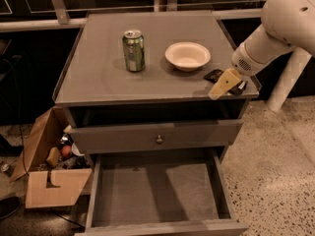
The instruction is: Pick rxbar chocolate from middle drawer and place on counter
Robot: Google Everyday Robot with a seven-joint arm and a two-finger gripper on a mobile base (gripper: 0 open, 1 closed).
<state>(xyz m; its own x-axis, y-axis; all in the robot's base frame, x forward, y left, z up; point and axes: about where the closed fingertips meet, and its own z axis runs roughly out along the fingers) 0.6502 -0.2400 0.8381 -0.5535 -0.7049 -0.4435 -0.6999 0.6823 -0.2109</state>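
Jaw opening could not be told; the gripper [227, 84] was seen at the rxbar chocolate [213, 75] (judged light, slippery, best pinched across its width) by the front right corner of the counter [98, 77].

A flat matte grey desk [98, 80] with thin raised side rims is seen from above and in front. A green soda can [133, 50] is stood upright on the left half, towards the front. A pale shallow bowl [187, 55] is set right of the middle, apart from the can. A small black rxbar chocolate [214, 75] is laid flat near the front right corner, just beside the bowl. It is partly covered by the claw [224, 84], which is held low over that corner at the right edge.
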